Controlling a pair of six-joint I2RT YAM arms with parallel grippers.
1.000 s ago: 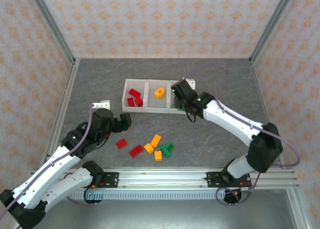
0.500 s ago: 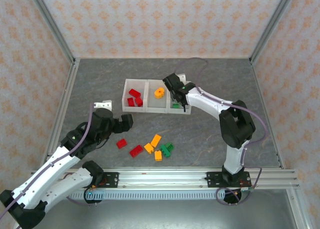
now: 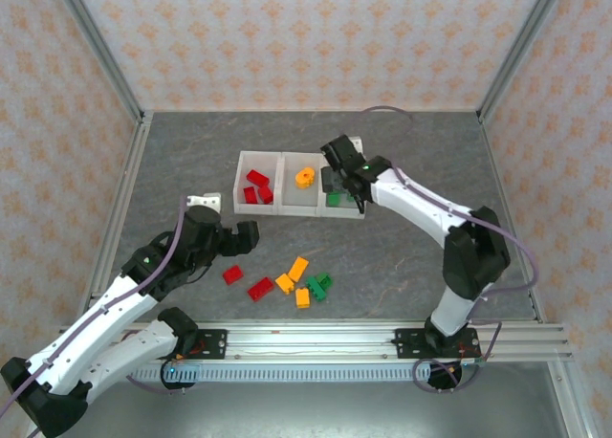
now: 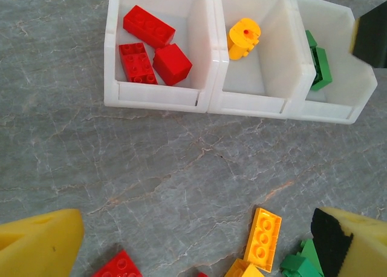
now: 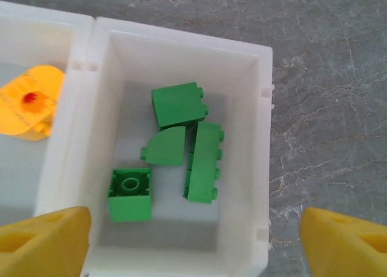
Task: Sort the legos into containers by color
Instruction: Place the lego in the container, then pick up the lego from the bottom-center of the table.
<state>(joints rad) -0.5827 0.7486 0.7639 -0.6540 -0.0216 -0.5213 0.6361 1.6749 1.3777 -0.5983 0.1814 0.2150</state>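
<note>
The containers (image 3: 283,207) are three joined white bins. Three red legos (image 4: 149,44) lie in the left bin, a round orange piece (image 3: 305,177) in the middle one, and several green bricks (image 5: 178,104) in the right one. My right gripper (image 3: 337,178) hovers open above the green bin (image 5: 261,168) with nothing between its yellow fingers (image 5: 42,241). Loose legos lie on the table: red (image 3: 232,274), red (image 3: 260,288), orange (image 4: 262,239) and green (image 3: 318,285). My left gripper (image 3: 232,229) stands open just left of them, holding nothing.
Metal frame posts and patterned walls close the grey table (image 3: 421,151) on the left, back and right. A rail (image 3: 306,338) with both arm bases runs along the near edge. Bare floor lies between the bins and the loose bricks (image 4: 181,156).
My right gripper's jaws have gone from shut to open over the right bin, and its arm has shifted pose. The left gripper has edged slightly toward the loose bricks.
</note>
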